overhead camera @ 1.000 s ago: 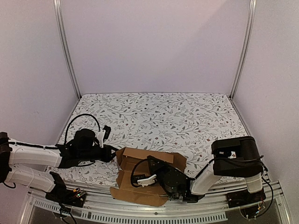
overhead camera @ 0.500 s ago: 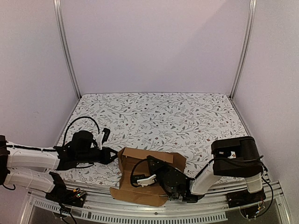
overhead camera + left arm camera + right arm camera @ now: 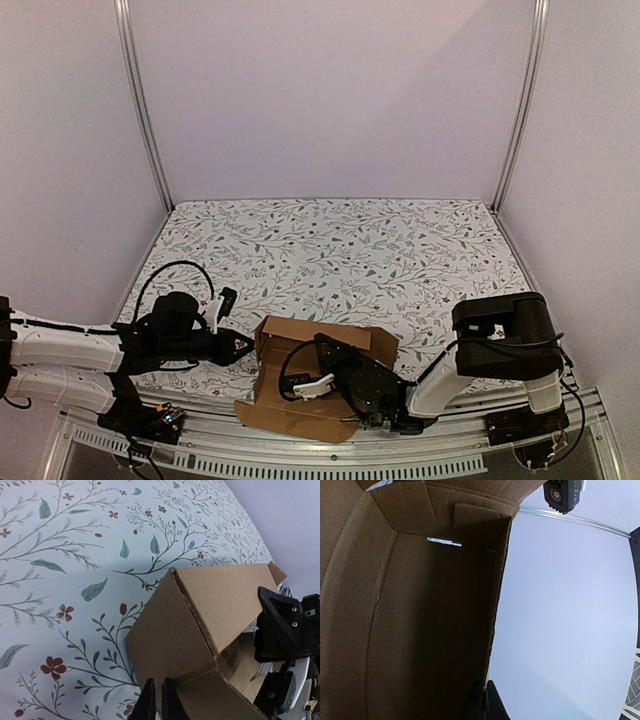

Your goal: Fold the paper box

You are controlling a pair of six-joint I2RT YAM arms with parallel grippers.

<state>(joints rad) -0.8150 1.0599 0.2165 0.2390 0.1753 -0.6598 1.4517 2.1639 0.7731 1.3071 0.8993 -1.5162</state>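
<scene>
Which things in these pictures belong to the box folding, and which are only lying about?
For the job:
- the cardboard box
- the left arm and the right arm, both at the box

Not for the job:
- the flowered cloth
- the metal posts
I see no loose things.

Far half of table (image 3: 400,250) open, back edge to both far corners. Near edge crowded: paper box (image 3: 300,330) at middle, my right arm (image 3: 440,385) reaching into it. My left gripper (image 3: 243,343) just beside box's left wall; bare table on its far side.
</scene>
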